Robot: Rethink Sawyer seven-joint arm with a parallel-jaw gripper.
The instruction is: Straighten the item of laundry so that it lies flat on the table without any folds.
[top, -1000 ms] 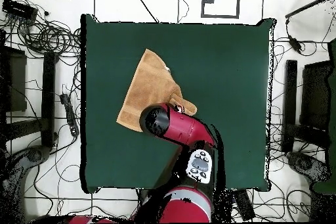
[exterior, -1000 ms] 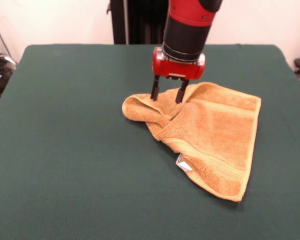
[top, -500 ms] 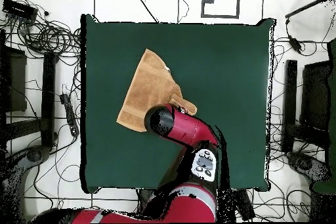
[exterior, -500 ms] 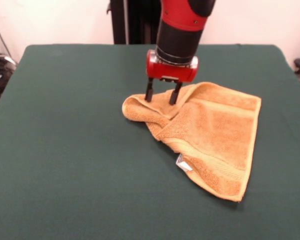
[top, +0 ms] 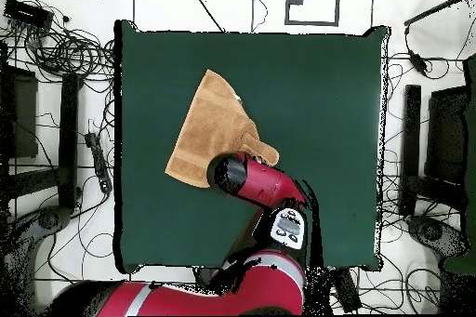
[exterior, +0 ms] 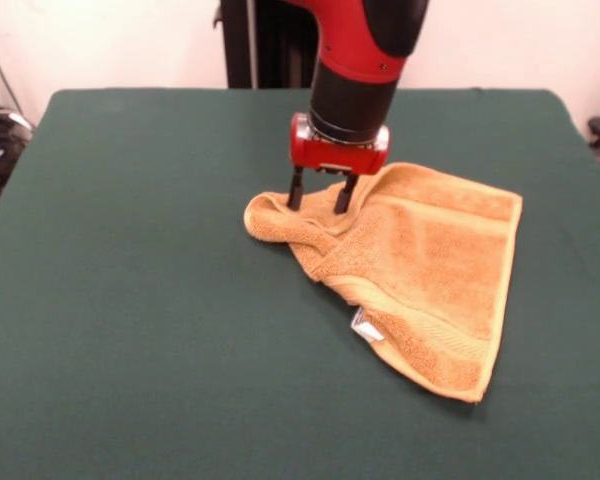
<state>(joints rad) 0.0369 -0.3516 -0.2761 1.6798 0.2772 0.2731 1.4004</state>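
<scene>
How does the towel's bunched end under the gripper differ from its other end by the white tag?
The bunched end is rolled into a raised fold; the tag end lies flat. The gripper stands open over the bunched end; nothing is above the tag end. The bunched end is narrow; the tag end spreads wide. Both rest on the table.

A: Count for the bench [exterior: 130, 330]?
B: Benches, one, green cover. Towels [exterior: 430, 260], one, orange-yellow.
A: Tags on the towel?
B: Tag [exterior: 364, 325], one, white, at an edge.
A: Robot items?
B: Arm [exterior: 365, 50], one, red and black. Tool [exterior: 318, 198], one, with two dark fingers [exterior: 295, 190].
</scene>
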